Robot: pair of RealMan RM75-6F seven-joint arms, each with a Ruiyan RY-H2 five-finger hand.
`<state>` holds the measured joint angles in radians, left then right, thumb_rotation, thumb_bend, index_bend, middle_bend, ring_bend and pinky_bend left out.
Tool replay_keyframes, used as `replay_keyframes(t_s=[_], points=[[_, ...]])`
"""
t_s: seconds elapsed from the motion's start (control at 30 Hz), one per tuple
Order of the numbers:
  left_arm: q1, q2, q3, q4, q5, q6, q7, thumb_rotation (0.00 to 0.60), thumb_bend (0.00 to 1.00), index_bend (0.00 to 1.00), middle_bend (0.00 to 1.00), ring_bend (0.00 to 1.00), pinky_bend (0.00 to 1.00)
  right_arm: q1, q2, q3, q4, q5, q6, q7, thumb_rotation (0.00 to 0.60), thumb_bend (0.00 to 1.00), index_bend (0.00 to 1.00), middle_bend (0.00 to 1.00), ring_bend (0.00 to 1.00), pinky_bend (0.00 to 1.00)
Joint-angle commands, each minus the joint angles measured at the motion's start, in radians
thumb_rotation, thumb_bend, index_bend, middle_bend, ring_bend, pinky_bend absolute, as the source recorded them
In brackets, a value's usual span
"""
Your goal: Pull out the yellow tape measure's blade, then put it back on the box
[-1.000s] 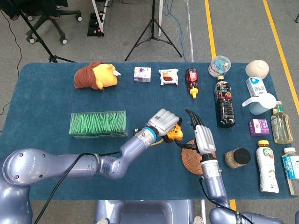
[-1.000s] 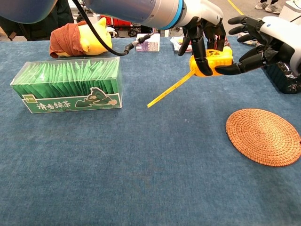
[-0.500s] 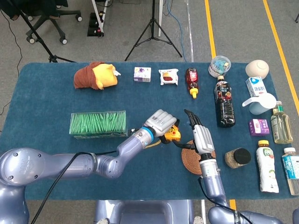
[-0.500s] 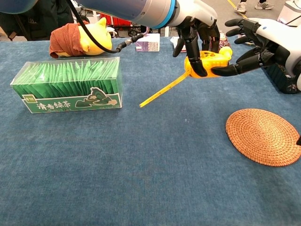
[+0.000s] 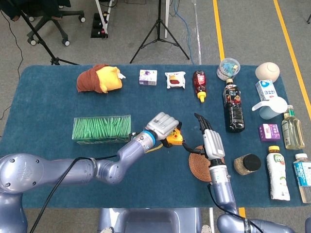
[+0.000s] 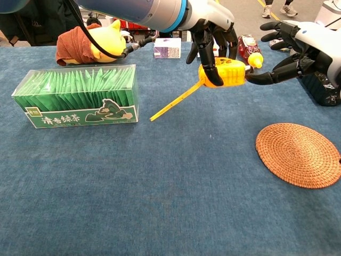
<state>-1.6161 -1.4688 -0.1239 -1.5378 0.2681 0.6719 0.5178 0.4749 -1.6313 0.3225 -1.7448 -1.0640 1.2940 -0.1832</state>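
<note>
My left hand grips the yellow tape measure from above and holds it off the table. Its blade sticks out, slanting down to the left toward the green tea box. My right hand hovers just right of the tape measure with fingers spread and nothing in it; one fingertip reaches almost to the case. From the head view, the left hand covers only part of the tape measure. There the right hand is beside it and the green box lies to the left.
A woven coaster lies under the right arm. A plush toy, small packets and a red bottle line the far edge. A dark bottle, jars, cartons and several other bottles crowd the right side.
My left hand has carried the tape measure to the left, toward the green box and away from the right hand. The blade tip moved left with it. The right hand has hardly shifted.
</note>
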Motion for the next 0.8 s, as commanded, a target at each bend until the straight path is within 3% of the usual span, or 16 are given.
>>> replay_keyframes(t_s=[0.03,0.57,0.8], points=[[0.001,0.003,0.006,-0.003,0.002,-0.004,-0.003,0.6,0.37,0.55,0.46,0.42,0.54,0.0,0.0,0.001,0.001,0.002,0.0,0.001,0.535,0.26,0.01,0.12,0.12,0.25],[-0.004,0.001,0.025,0.008,0.012,-0.013,-0.022,0.6,0.36,0.55,0.46,0.42,0.54,-0.004,-0.004,0.005,0.019,-0.006,0.013,0.024,0.537,0.42,0.24,0.2,0.21,0.27],[-0.007,-0.005,0.028,0.019,0.013,-0.014,-0.029,0.6,0.37,0.55,0.46,0.42,0.54,-0.007,-0.013,0.005,0.035,-0.029,0.028,0.045,0.537,0.47,0.45,0.28,0.28,0.3]])
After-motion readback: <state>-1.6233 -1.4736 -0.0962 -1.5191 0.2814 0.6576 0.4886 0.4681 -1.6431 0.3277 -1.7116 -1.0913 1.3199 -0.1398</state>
